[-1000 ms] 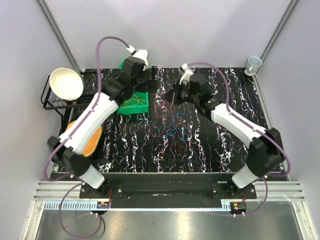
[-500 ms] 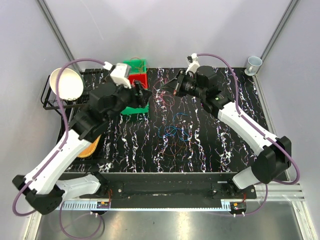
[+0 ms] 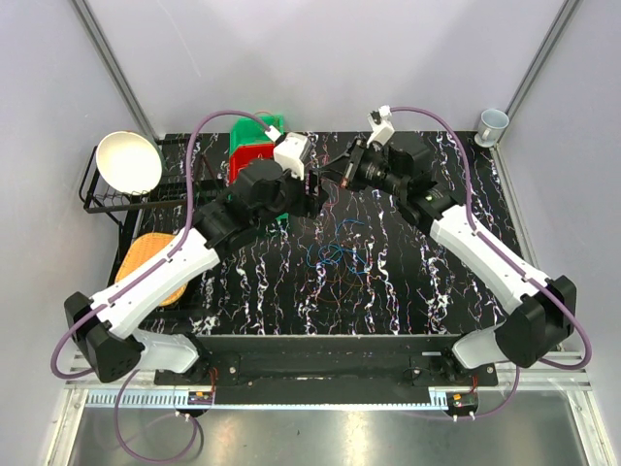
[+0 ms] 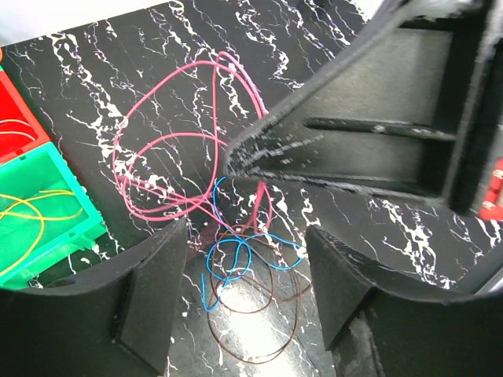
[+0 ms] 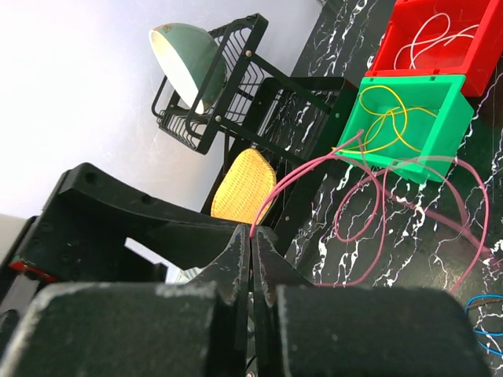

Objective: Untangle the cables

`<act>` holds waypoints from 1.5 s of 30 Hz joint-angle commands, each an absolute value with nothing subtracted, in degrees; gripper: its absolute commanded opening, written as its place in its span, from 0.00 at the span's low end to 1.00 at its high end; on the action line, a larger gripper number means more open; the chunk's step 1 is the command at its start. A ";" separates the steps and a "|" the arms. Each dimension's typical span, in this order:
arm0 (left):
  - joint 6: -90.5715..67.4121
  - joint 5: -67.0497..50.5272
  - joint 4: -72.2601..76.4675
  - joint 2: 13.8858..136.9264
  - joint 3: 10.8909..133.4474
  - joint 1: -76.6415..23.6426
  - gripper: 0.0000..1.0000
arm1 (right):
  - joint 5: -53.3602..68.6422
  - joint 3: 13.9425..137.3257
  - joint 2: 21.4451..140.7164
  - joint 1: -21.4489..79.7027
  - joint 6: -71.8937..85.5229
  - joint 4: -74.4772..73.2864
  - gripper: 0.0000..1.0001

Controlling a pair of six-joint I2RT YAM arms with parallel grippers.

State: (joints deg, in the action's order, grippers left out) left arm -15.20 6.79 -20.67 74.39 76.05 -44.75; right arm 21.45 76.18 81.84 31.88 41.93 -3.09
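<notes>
Green bin, far left: contains yellow cables. Red bin sits directly beside it. Left gripper: jaws apart, holding nothing, positioned over the tangled blue cable and brown cable on the counter. Right gripper: clamped on the pink cable, whose loops run down to the tangle.

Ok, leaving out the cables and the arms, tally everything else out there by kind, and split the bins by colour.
Green bins: 2
Red bin: 1
Bowl: 1
Wire rack: 1
Woven yellow mat: 1
Cup: 1
Total: 7
</notes>
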 commanded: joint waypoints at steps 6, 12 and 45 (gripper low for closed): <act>-13.01 10.46 -13.19 76.29 78.75 -45.62 0.45 | 21.62 74.62 77.96 31.99 43.15 -2.46 0.00; -12.83 11.51 -11.16 76.99 78.75 -46.05 0.22 | 24.60 71.72 77.96 31.91 47.36 2.02 0.00; -3.87 27.69 -20.13 84.19 100.35 -44.74 0.00 | 2.90 52.74 85.51 20.21 35.07 8.87 0.83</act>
State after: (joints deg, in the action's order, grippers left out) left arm -6.59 24.95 -21.04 82.32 94.43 -45.82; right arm 5.85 53.91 83.99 20.23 36.71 3.73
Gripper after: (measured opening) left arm 0.009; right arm 0.839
